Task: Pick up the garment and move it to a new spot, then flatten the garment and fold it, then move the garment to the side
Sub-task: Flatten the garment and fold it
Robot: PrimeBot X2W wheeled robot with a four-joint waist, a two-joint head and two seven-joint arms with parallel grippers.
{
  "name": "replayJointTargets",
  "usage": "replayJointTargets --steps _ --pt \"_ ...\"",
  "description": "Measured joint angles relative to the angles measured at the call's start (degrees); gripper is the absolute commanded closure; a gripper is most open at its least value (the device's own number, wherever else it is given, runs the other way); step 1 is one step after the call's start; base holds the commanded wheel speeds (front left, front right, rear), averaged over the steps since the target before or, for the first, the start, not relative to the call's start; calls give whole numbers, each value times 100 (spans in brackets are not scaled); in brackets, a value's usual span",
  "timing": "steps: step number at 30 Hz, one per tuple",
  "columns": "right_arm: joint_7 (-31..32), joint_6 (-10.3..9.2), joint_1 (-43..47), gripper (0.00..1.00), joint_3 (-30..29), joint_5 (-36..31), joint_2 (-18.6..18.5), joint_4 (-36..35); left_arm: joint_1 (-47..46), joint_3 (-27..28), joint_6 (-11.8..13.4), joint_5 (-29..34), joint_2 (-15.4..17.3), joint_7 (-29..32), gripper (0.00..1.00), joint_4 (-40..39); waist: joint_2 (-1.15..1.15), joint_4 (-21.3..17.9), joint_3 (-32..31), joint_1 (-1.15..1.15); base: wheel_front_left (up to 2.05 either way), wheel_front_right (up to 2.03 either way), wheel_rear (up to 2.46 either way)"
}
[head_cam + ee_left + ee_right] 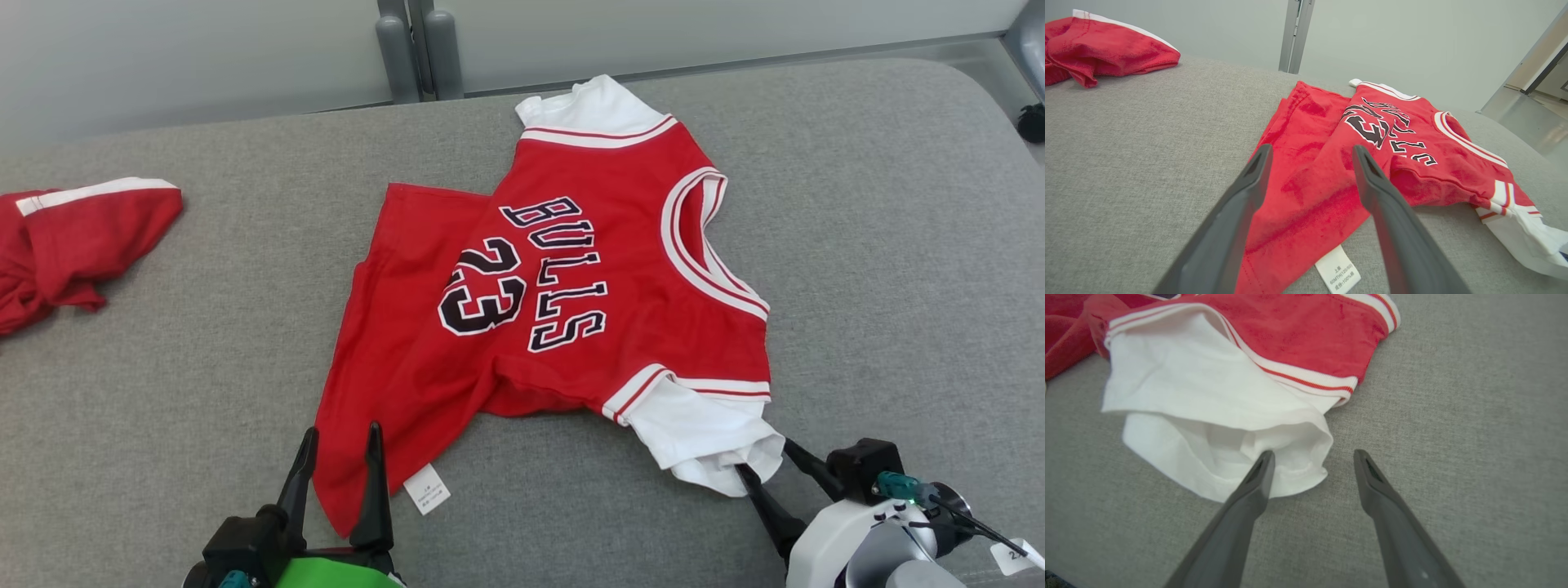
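Jersey (pixel 571 327), red with white sleeves, rumpled on grey woven cushion (pixel 163 392).
Head view: "BULLS 23". Left wrist view: left gripper (pixel 1310 151) wide over hem, white care tag (pixel 1337 271) near. Right wrist view: right gripper (pixel 1312 455) wide at sleeve.

Garment (pixel 629 269) matt cloth; cushion (pixel 163 392) coarse woven fab.
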Motion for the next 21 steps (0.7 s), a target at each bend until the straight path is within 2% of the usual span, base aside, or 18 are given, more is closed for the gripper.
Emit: replayJointTargets --steps 1,2,4,8,11,14,19,20,21 --pt "16 0 -21 53 43 12 13 44 -1 2 3 -2 0 0 0 1 0 25 14 0 0 0 0" --pt "51 0 -55 80 122 32 11 82 -3 7 3 -7 0 0 0 2 0 55 32 0 0 0 0" --pt "38 0 -99 100 235 64 -7 99 -7 16 5 -7 0 0 0 2 0 99 61 0 0 0 0" --pt "-21 0 -119 100 289 -82 -290 -31 -2 107 24 -7 1 1 0 -1 0 150 41 0 0 0 0" --pt "18 0 38 100 224 -421 -659 -365 64 200 36 -16 0 0 0 -5 0 142 -50 0 0 0 0" --pt "242 0 249 100 177 -789 -1131 -859 164 310 49 -23 1 0 0 -12 0 73 -171 0 0 0 0" --pt "602 0 486 100 330 -1069 -1660 -1463 182 333 48 -23 0 0 0 -34 0 -73 -299 0 0 0 0" --pt "651 0 561 92 350 -1073 -1722 -1495 186 332 48 -24 1 0 0 -33 0 -96 -325 0 0 0 0" --pt "669 0 609 74 364 -1082 -1747 -1501 186 327 48 -24 1 0 0 -33 0 -113 -341 0 0 0 0"
